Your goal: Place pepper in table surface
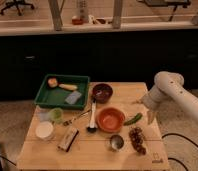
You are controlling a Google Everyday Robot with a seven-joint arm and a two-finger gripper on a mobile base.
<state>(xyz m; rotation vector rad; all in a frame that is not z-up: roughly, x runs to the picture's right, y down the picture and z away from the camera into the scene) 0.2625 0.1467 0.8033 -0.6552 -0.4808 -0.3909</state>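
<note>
Small slim glossy green pepper (pixel 133 119) lies flat on the pale wooden table surface (pixel 92 152), right of centre, tilted w/ its upper end toward the right. It sits just beside the right rim of the orange bowl (pixel 111 119); can't tell if they touch. Nothing on top of it.

Gripper (pixel 151 116) is at the right table edge, just right of the pepper, pointing down off the white arm (pixel 179 95) that comes in from the frame's right side. Can't tell how far the claw is spread or whether it has hold of anything; pepper looks apart from it.

Below the pepper: dark reddish-brown lumpy cluster (pixel 137 139), lower right of the table. Left of that, a small metal cup (pixel 116 142). Above the orange bowl: dark brown bowl (pixel 102 92). A long-handled spoon (pixel 92 119) runs vertically just left of the orange bowl, w/ a fork (pixel 75 118) angled off to its left.

Upper left of the table: green plastic tray (pixel 44 96) holding an orange-ish round item (pixel 52 82), a yellowish elongated item (pixel 68 87) and a pale grey flat piece (pixel 73 97). Below the tray: light green cup (pixel 55 115), white round container (pixel 44 131), and a flat rectangular packet (pixel 68 138) lying diagonal nr the lower centre-left.
</note>
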